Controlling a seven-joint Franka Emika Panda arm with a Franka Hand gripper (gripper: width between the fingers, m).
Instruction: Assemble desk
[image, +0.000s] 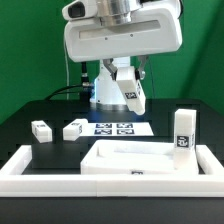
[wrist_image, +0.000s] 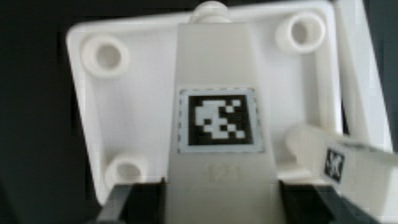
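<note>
My gripper (image: 131, 88) is shut on a white desk leg (image: 132, 97) and holds it in the air behind the tabletop. In the wrist view the leg (wrist_image: 217, 110) runs out from between the dark fingers (wrist_image: 143, 202), marker facing the camera. The white tabletop (image: 120, 160) lies with its raised rims up at the front of the table. In the wrist view it lies beyond the held leg, with round holes (wrist_image: 107, 55) in its corners. A second leg (image: 183, 130) stands upright at the tabletop's right end in the exterior view; it also shows in the wrist view (wrist_image: 350, 165).
Two more legs (image: 41, 130) (image: 74, 129) lie on the black table at the exterior view's left. The marker board (image: 113, 128) lies behind the tabletop. A long low white wall (image: 30, 165) with turned-up ends surrounds the tabletop at the front.
</note>
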